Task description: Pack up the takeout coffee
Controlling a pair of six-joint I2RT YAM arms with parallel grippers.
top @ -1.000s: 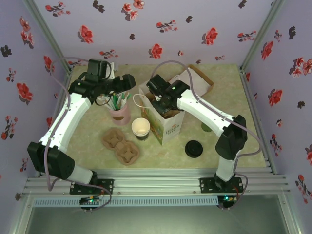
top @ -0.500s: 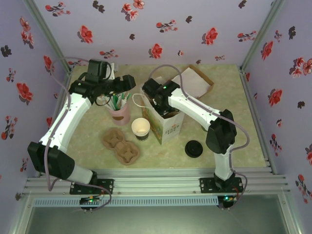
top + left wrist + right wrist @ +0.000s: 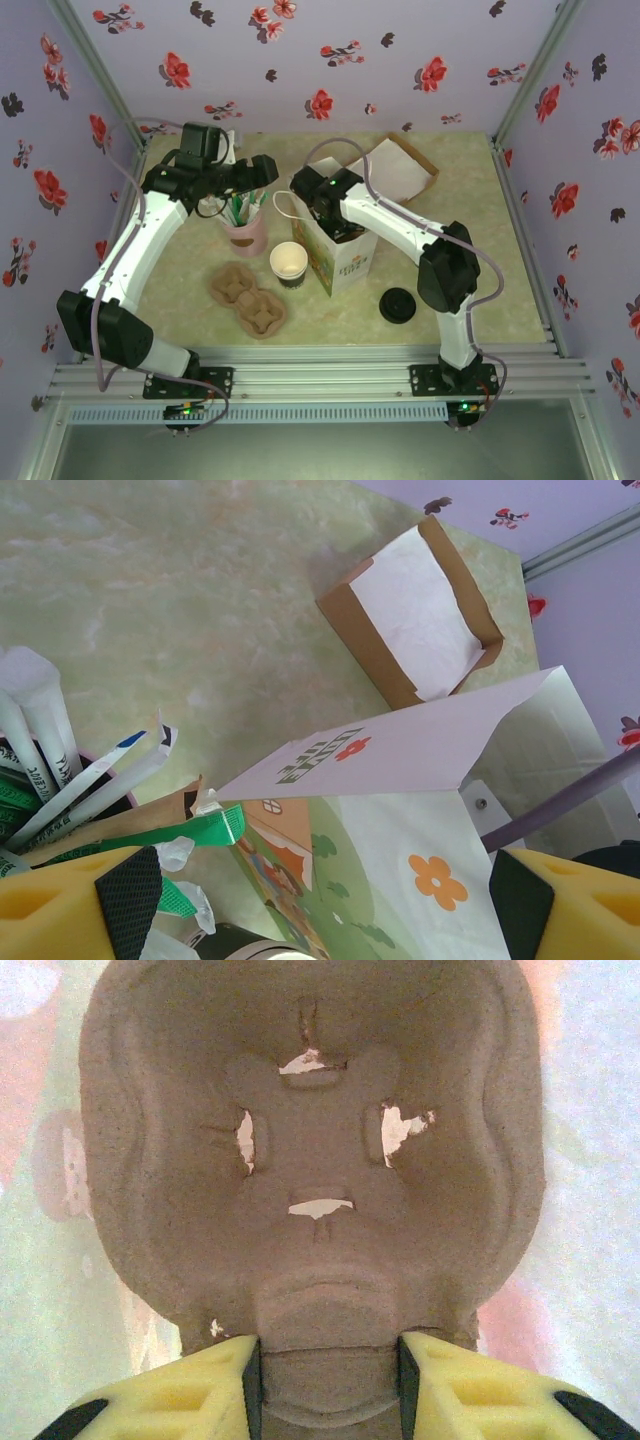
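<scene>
The right gripper (image 3: pixel 325 1370), pinching the carrier (image 3: pixel 315 1160), has moved deeper inside the bag (image 3: pixel 350 265), settling it; the cup (image 3: pixel 288 262) waits outside, and the left gripper (image 3: pixel 325 895) hangs wide.

Bright, even light fell from above in the overhead view, casting only faint, soft shadows on the table (image 3: pixel 500 265); the picture was sharp. In the left wrist view, the white paper bag (image 3: pixel 400 750) was brightly lit and the yellow fingers (image 3: pixel 50 905) were blurred. In the right wrist view, the pulp cup carrier (image 3: pixel 315 1160) looked soft, ringed by a washed-out pale glow.
</scene>
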